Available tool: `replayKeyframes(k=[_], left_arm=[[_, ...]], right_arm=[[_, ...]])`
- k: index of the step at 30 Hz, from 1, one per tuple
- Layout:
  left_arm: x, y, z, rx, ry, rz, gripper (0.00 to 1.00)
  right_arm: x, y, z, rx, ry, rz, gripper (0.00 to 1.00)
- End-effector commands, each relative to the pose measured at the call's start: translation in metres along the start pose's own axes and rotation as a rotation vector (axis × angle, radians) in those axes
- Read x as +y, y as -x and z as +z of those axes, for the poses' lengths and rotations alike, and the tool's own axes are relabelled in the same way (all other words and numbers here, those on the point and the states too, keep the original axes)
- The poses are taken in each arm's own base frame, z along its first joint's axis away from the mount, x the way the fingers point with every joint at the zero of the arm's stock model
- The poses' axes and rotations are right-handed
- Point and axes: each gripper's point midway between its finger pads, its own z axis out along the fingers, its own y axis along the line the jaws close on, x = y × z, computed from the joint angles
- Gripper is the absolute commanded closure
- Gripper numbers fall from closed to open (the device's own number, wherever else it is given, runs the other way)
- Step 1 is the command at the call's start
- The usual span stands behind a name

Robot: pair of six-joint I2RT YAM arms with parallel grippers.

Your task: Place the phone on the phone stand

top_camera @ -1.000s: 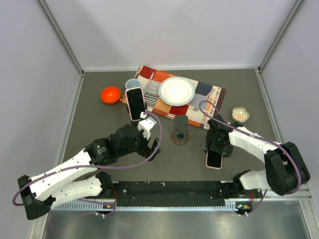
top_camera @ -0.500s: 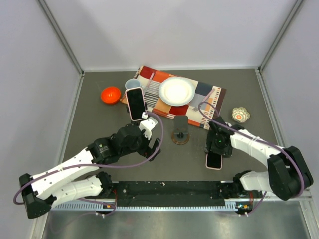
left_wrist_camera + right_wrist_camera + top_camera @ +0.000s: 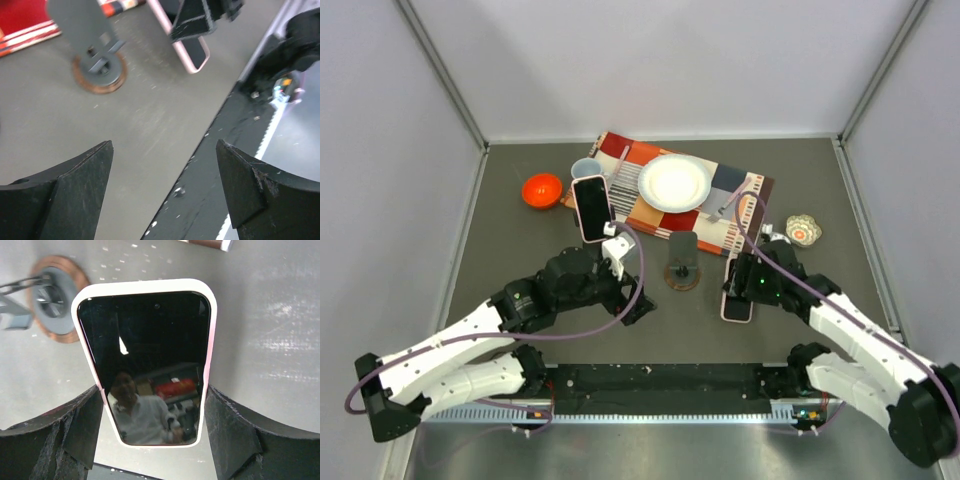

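Observation:
A phone (image 3: 736, 308) with a dark screen and pink case is held in my right gripper (image 3: 745, 292), lifted a little off the table, just right of the phone stand (image 3: 682, 262). In the right wrist view the phone (image 3: 150, 355) sits between my two fingers (image 3: 82, 425) of the right gripper (image 3: 152, 402), with the stand (image 3: 52, 300) at the upper left. The stand is a dark upright plate on a round copper base. My left gripper (image 3: 632, 298) is open and empty left of the stand. In the left wrist view, the left gripper (image 3: 165, 185) faces the stand (image 3: 95, 55) and the held phone (image 3: 189, 50).
A second pink-cased phone (image 3: 592, 207) stands propped on another stand at the left edge of a patchwork mat (image 3: 740, 205). A white plate (image 3: 674, 183) sits on the mat. A blue cup (image 3: 585, 168), an orange bowl (image 3: 542, 189) and a small patterned dish (image 3: 803, 231) stand around it.
My right gripper has moved the phone up the view and left, closer to the stand. My left gripper has shifted slightly and stays open.

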Motion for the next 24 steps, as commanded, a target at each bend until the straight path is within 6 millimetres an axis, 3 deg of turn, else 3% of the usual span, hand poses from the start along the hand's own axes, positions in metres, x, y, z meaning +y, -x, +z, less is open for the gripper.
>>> replayKeyframes(k=[1,4,8,11,13,14,17,24], left_arm=[[-0.051,0.045,0.007,-0.153,-0.243,-0.103,0.12],[-0.062,0.048,0.013,-0.212,-0.249,-0.155,0.11],[-0.079,0.068,0.022,-0.337,-0.217,-0.148,0.08],[-0.084,0.065,0.053,-0.295,-0.148,-0.107,0.08],[-0.091,0.076,0.062,-0.304,-0.115,-0.085,0.08],[-0.092,0.069,0.075,-0.276,-0.093,-0.076,0.09],[-0.100,0.073,0.090,-0.283,-0.075,-0.076,0.10],[-0.101,0.069,0.113,-0.255,-0.030,-0.121,0.19]], right_arm=[[0.044,0.030,-0.026,-0.175,0.250,-0.029,1.00],[0.064,0.044,-0.054,-0.260,0.375,-0.049,1.00],[0.087,0.054,-0.088,-0.308,0.513,-0.007,1.00],[0.098,0.056,-0.113,-0.326,0.605,0.054,1.00],[0.099,0.058,-0.129,-0.345,0.635,0.100,1.00],[0.098,0.059,-0.133,-0.349,0.638,0.113,1.00],[0.097,0.060,-0.146,-0.367,0.647,0.136,1.00],[0.098,0.059,-0.157,-0.366,0.668,0.146,1.00]])
